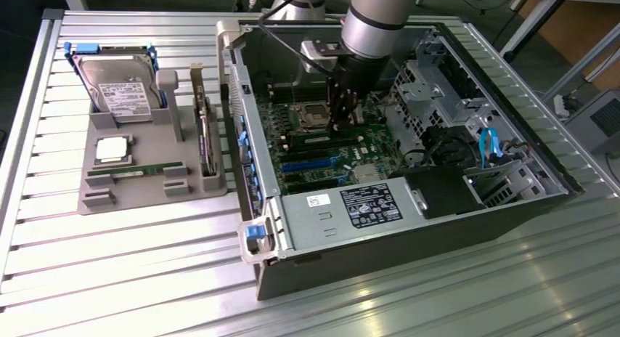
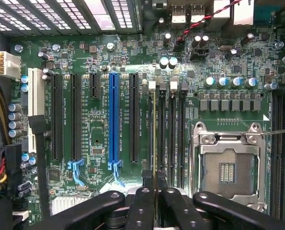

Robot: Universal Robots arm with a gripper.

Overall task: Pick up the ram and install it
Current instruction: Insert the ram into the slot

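**A:** What does the exterior view show, and what is sitting in what?

**B:** An open computer case (image 1: 388,134) lies on its side on a slatted metal table (image 1: 116,271). Inside it are the green motherboard (image 1: 320,144), a grey power supply with a white label (image 1: 349,210) and bare metal drive cages towards the exterior view's right. On the exterior view's left stands a grey parts holder (image 1: 145,184). It carries a silver hard drive (image 1: 121,90) propped upright in a blue frame, a CPU (image 1: 113,149) lying flat, one memory stick (image 1: 131,172) lying in a low slot, and an expansion card (image 1: 205,134) standing on edge.

**A:** And the arm?

**B:** The silver and black arm reaches down into the case, with the gripper (image 1: 344,123) low over the motherboard beside the CPU socket (image 1: 312,113).

**A:** What about the wrist view?

**B:** It looks straight down onto the board. The black fingers (image 2: 141,208) are pressed nearly together, pinching the ram (image 2: 155,143), seen edge-on as a thin pale line running away from the fingertips. The stick stands upright between the fingers, directly over the bank of black memory slots (image 2: 171,134), which sit between the long expansion slots, one of them blue (image 2: 114,117), and the open CPU socket. It appears lined up with the slot nearest the expansion slots, though whether it touches the slot is hard to tell.
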